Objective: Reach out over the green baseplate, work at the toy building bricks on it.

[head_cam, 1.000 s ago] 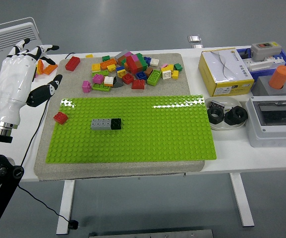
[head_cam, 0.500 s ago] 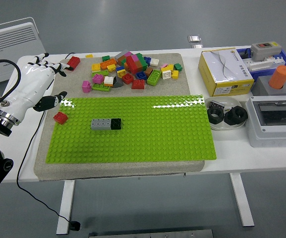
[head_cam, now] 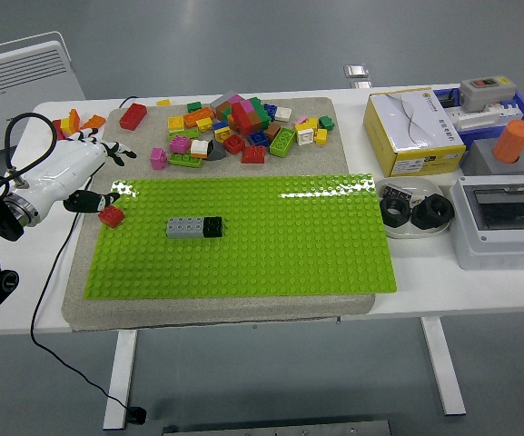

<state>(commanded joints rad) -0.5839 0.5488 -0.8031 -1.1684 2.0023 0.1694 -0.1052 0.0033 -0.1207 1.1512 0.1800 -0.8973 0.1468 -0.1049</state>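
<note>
At the far left of the table my left hand (head_cam: 78, 173) lies low and flat over the mat's edge, fingers spread and loose, holding nothing; the thumb tip sits just beside the small red brick (head_cam: 112, 215) at the baseplate's left margin, which I judge to be what I am reaching for, though I cannot tell whether thumb and brick touch. Behind my fingers a few orange and red pieces (head_cam: 69, 123) lie on the white table (head_cam: 443, 263), and a red brick (head_cam: 133, 115) rests on the grey mat's far corner. Next comes the green baseplate (head_cam: 271, 245), lying flat on the grey mat (head_cam: 216, 311) so that its studs face up and bricks can be pressed on; most of it is bare, with only a grey brick (head_cam: 184, 227) joined end to end with a black brick (head_cam: 212, 226) standing left of its middle. Beyond its far edge the pile of loose bricks (head_cam: 243, 127) is heaped on the mat, near enough to draw from yet off the studs. Nothing stands between my hand and the red brick, but a black cable (head_cam: 48, 272) trails under my wrist and could snag. Further right, well clear of the work, sit a yellow and white box (head_cam: 411, 127), a dish with two black nuts (head_cam: 414, 211), a grey enclosure (head_cam: 507, 218) and an orange cylinder (head_cam: 514, 141) on a grey block. I see no right hand
</note>
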